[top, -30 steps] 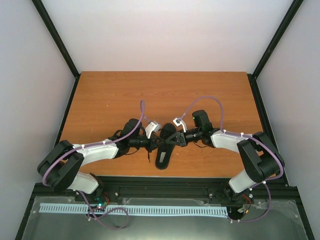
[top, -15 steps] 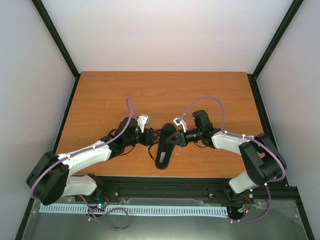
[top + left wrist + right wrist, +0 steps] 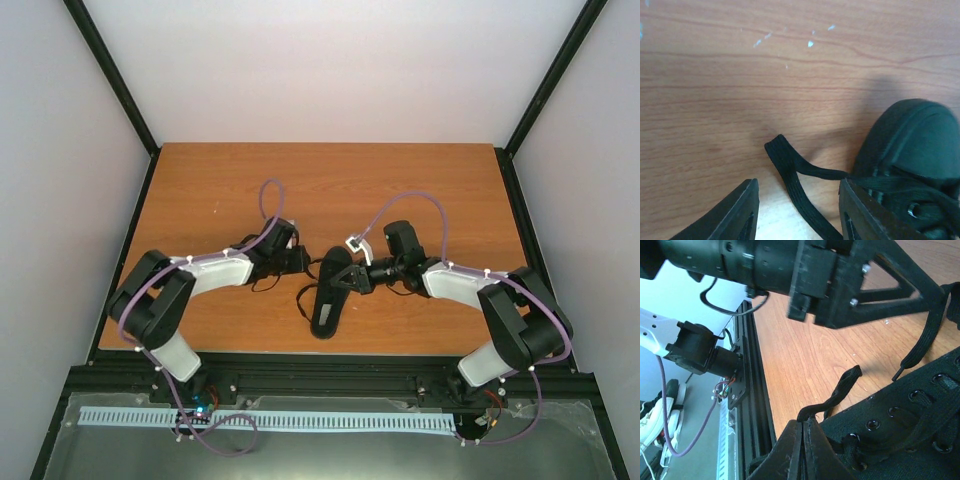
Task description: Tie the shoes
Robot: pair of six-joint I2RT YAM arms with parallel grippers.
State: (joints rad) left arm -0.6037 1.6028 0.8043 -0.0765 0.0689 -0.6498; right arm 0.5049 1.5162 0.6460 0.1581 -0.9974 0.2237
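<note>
A small black shoe (image 3: 331,293) lies on the wooden table (image 3: 220,190), one end toward the near edge. My left gripper (image 3: 304,263) is just left of the shoe. In the left wrist view it (image 3: 797,186) is open, with a loose loop of black lace (image 3: 788,165) on the wood between its fingers and the shoe (image 3: 914,145) at right. My right gripper (image 3: 352,280) is at the shoe's right side. In the right wrist view it (image 3: 804,422) is shut on another black lace (image 3: 841,391) beside the eyelets of the shoe (image 3: 900,432).
A black frame rail (image 3: 330,372) and a white slotted cable duct (image 3: 260,420) run along the near edge. Black posts and pale walls enclose the table. The left arm's gripper body (image 3: 840,275) fills the top of the right wrist view.
My left gripper drew back from the shoe to the left, its arm folded in and its wrist turned over; it now sits just left of the shoe. The right gripper has stayed at the shoe.
</note>
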